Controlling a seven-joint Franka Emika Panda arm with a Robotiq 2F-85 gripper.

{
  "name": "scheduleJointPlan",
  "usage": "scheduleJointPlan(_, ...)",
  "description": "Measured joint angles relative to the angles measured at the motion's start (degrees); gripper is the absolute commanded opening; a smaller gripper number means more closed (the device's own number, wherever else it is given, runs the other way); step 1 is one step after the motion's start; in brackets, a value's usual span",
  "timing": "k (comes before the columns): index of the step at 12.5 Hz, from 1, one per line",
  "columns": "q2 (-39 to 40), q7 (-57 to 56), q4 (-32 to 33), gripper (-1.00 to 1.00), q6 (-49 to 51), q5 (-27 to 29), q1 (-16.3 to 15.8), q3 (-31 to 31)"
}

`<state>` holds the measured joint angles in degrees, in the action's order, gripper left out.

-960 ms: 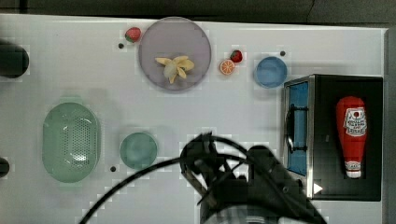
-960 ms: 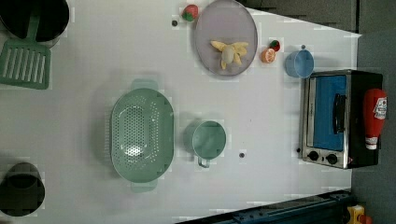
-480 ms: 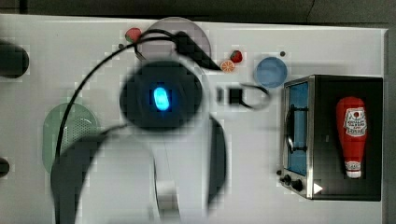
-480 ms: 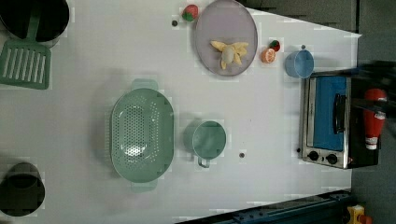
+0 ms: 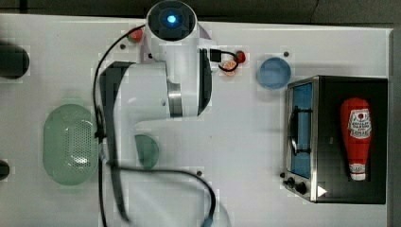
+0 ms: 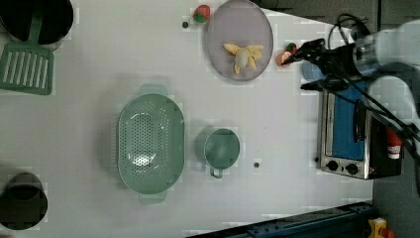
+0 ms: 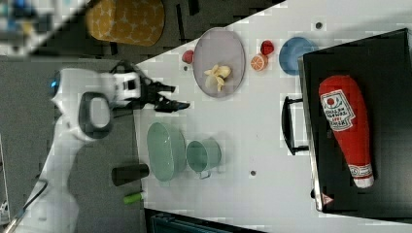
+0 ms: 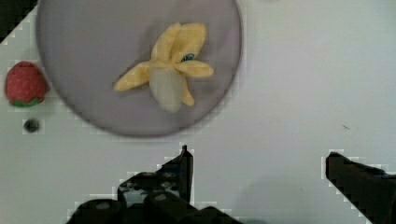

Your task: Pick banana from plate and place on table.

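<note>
In the top view, the red squeeze bottle lay on the black box-shaped oven; its white label carried writing too small to read. The white robot arm covered most of the grey-lavender round plate near the white surface's far edge.

In the left view, the small peeled pale-yellow banana lay on the plate, peel strips splayed star-like, its pale flesh end toward the green perforated strainer. The gripper hung beside the plate, over the bare white surface.

In the right view, the gripper stood apart from the plate, fingers spread wide, holding nothing.

In the wrist view, the banana bore a small dark sticker, unreadable. Black fingers stood far apart over bare surface beside the plate, touching nothing.
</note>
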<state>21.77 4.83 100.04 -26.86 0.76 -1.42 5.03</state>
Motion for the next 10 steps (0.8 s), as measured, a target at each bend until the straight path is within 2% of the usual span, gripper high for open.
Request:
scheduleJointPlan(6,8.34,1.59,-2.35,1.0,-14.44,-1.0,-0.59,-0.51)
scheduleJointPlan(10,15.89,9.73,-2.57,1.0,-21.93,-3.67,-0.93,-1.37)
